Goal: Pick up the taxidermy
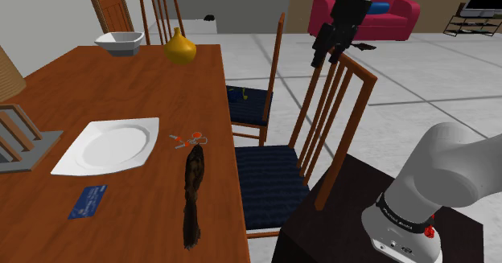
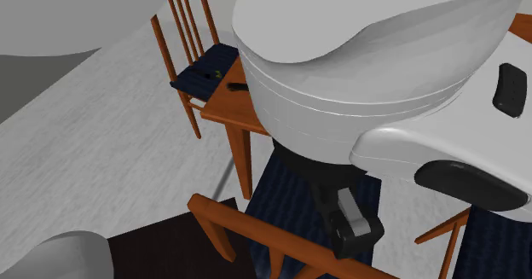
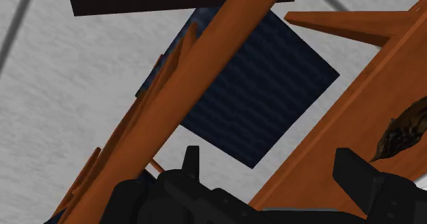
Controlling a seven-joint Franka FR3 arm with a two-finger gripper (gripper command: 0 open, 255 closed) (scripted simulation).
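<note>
Stand: a dark box [image 1: 326, 221] at the shoulder view's lower right, carrying the arm's grey base [image 1: 418, 209].
Chair: the nearest chair [image 1: 269, 169], with a dark blue seat, sits between the stand and the table [image 1: 121, 84].
Taxidermy: a long, dark, furry piece [image 1: 193, 197] lying flat on the wooden table, close to the edge that faces the chair. It lies untouched.
Neighbours: a white plate [image 1: 109, 145] is just beside it, a blue card [image 1: 87, 201] lies near the plate, and a small orange and grey item [image 1: 187, 141] sits just past its far end.
Claw: the claw [image 1: 323, 56] hangs above the chair's top rail with its fingers spread apart and nothing between them. It is well apart from the taxidermy.
Far end: a yellow vase [image 1: 179, 50] and a white bowl [image 1: 119, 39] stand on the table, with a red sofa [image 1: 402, 16] beyond.
Progress: by my reading nothing is done yet. Crossing over to the table, lowering, closing and lifting all remain.
</note>
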